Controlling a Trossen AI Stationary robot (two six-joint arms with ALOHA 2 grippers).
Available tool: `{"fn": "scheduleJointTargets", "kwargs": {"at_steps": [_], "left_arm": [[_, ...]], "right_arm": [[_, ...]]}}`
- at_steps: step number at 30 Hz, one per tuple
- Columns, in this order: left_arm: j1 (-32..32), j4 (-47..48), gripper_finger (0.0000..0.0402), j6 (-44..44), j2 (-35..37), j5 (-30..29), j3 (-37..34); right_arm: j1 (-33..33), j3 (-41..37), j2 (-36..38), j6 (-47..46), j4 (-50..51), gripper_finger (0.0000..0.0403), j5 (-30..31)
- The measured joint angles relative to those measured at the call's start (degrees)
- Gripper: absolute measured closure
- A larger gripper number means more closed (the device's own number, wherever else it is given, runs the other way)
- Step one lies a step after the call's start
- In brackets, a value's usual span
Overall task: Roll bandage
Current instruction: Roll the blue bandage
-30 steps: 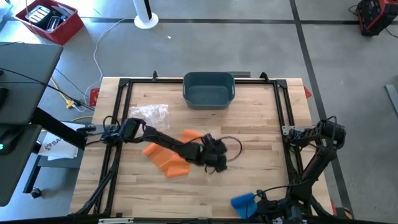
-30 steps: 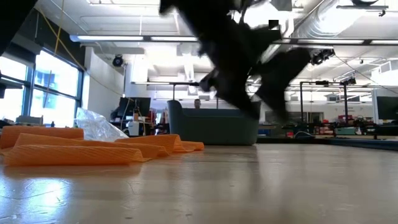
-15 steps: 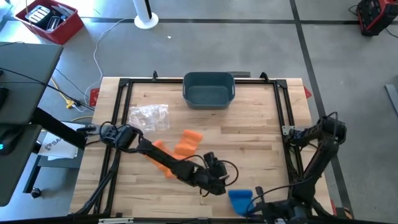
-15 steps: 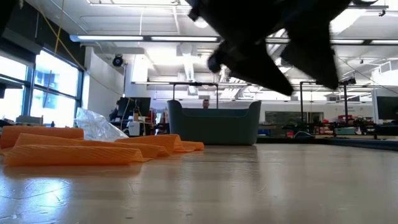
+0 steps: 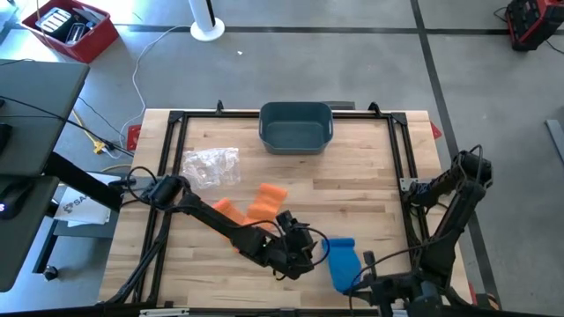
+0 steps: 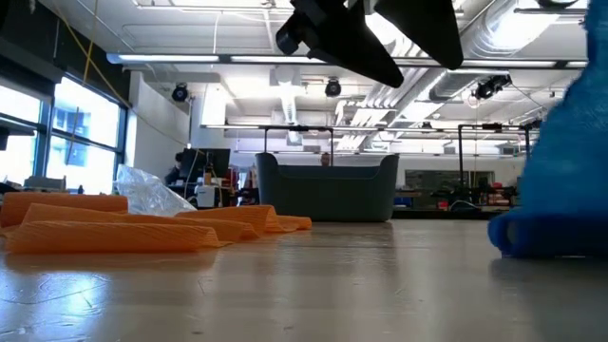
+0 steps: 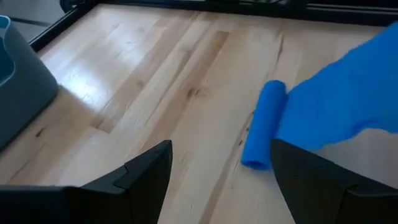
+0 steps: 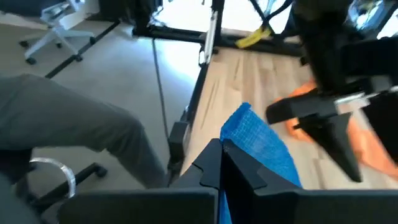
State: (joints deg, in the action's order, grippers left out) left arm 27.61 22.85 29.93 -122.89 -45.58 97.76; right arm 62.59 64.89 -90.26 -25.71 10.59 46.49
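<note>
Left arm swung toward the near edge since a second ago; blue bandage (image 5: 341, 262) carried in from the near right.
Right gripper (image 8: 222, 163) clamps the blue bandage's end, jaws closed, so its rolled end rests on the surface (image 5: 370, 185). Left gripper (image 7: 217, 186) hovers beside it, jaws wide (likely to start rolling). Orange bandage (image 5: 251, 216) lies left of centre.
</note>
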Motion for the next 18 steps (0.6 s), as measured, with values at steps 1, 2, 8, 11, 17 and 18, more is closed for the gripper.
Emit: {"fn": "scheduleJointTargets", "kwargs": {"at_steps": [1, 2, 8, 11, 17, 18], "left_arm": [[0.0, -0.1, 0.0138, 0.2, -0.2, 0.0, 0.0], [0.0, -0.1, 0.0138, 0.6, -0.3, -0.1, 0.0], [0.1, -2.2, 0.0138, 2.9, -1.0, 0.1, -1.2], [0.1, -6.0, 0.0138, 3.0, -1.0, 0.4, -2.5], [-0.7, -7.6, 0.0138, 3.0, -1.0, 1.6, -2.5], [-0.8, -7.6, 0.0138, 3.0, -1.0, 1.8, -2.5]], "right_arm": [[-0.1, 0.0, -0.1, -1.1, 0.3, 0.0403, -1.1], [-0.2, 0.0, -0.2, -1.9, 0.4, 0.0403, -2.0], [-0.3, 0.0, -1.0, -5.8, 0.9, 0.0403, -5.2], [-0.3, 0.0, -1.0, -7.5, 1.0, 0.0403, -5.6], [-0.1, 0.0, -1.5, -9.2, 0.9, 0.0403, -7.6], [0.0, 0.0, -1.9, -10.0, 0.8, 0.0403, -7.7]]}}
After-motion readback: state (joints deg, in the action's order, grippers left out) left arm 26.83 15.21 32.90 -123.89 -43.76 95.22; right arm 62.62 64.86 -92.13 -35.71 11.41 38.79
